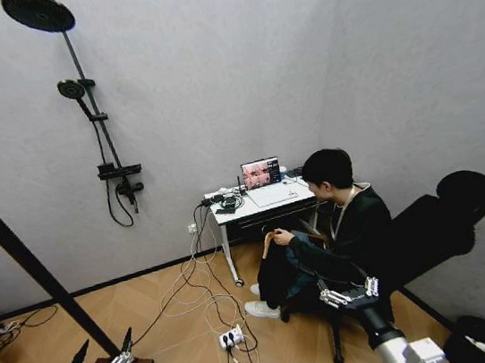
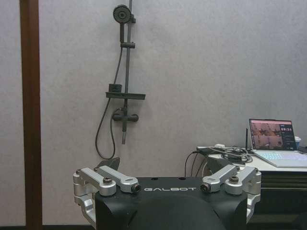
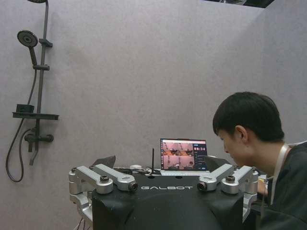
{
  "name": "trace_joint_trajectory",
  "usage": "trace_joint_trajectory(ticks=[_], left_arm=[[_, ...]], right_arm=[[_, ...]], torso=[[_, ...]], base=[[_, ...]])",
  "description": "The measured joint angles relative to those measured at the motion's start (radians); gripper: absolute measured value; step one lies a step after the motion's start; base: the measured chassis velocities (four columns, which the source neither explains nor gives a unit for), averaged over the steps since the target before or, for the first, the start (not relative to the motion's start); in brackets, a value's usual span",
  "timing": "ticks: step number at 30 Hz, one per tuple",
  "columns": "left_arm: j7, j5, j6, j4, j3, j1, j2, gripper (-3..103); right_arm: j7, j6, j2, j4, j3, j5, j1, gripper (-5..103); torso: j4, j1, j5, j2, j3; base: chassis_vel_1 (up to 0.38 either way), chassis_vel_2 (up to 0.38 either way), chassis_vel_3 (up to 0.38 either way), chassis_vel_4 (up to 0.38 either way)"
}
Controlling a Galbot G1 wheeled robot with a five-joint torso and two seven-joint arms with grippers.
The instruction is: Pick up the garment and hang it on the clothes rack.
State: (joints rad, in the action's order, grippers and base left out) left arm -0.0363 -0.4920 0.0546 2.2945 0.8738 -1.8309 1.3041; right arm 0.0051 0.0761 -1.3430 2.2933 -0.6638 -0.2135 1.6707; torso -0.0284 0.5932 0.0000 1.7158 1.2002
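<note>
A seated person (image 1: 343,221) beside the worktop (image 1: 259,204) has the black garment (image 1: 278,276) on its wooden hanger draped off their hand, while the left end effector (image 1: 100,359) and right end effector (image 1: 349,293) both hover low, fingers spread wide, gripping nothing.

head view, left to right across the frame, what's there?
clothes rack upright → left gripper → shower fixture → power strip → desk → laptop → garment held by a seated person → right gripper → black chair back.
</note>
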Motion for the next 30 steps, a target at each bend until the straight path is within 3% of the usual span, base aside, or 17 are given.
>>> trace_joint_trajectory(ticks=[30], left_arm=[[0.000, 0.000, 0.000, 0.000, 0.000, 0.000, 0.000, 100]], right_arm=[[0.000, 0.000, 0.000, 0.000, 0.000, 0.000, 0.000, 100]], torso=[[0.0002, 0.000, -0.0001, 0.000, 0.000]], base=[[0.008, 0.008, 0.028, 0.029]])
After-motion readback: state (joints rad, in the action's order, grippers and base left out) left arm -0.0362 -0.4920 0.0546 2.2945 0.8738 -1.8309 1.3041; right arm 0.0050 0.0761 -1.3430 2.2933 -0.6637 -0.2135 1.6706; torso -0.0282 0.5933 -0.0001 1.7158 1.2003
